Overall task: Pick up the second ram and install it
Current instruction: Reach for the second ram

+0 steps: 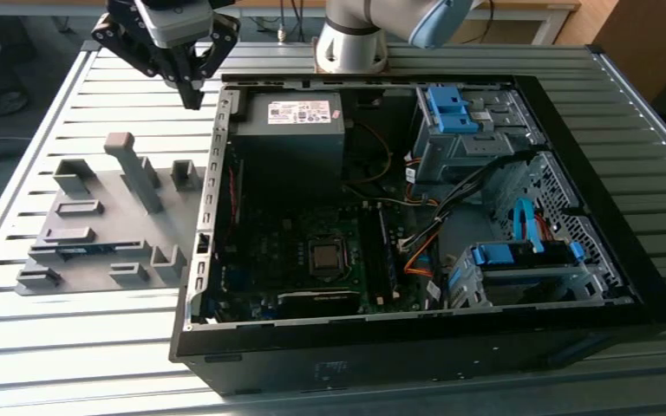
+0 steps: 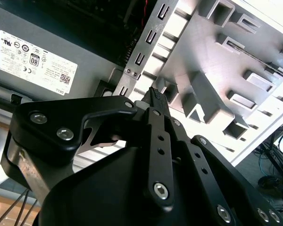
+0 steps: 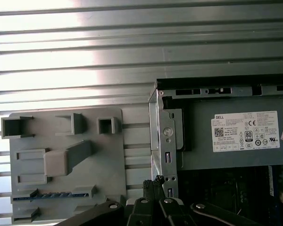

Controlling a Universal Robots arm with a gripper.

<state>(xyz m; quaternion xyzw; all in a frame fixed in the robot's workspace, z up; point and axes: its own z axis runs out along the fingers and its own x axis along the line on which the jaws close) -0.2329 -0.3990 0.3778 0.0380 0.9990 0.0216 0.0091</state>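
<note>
One robot arm (image 1: 350,35) is counted, with one gripper (image 1: 192,97) on it. One slatted table (image 1: 79,364) is noted. One open computer case (image 1: 610,217) is counted. Inside it are counted one power supply (image 1: 292,143) carrying one large white label (image 1: 298,113), one processor socket (image 1: 329,256), and two blue brackets: first blue bracket (image 1: 454,108), second blue bracket (image 1: 506,256). One grey fixture plate (image 1: 114,234) is counted beside the case. One circuit strip, the second ram (image 1: 79,251), is counted on it. One tall post (image 1: 136,173) is counted there. In the first wrist view three box-shaped blocks (image 3: 16,127) are counted in one row.
</note>
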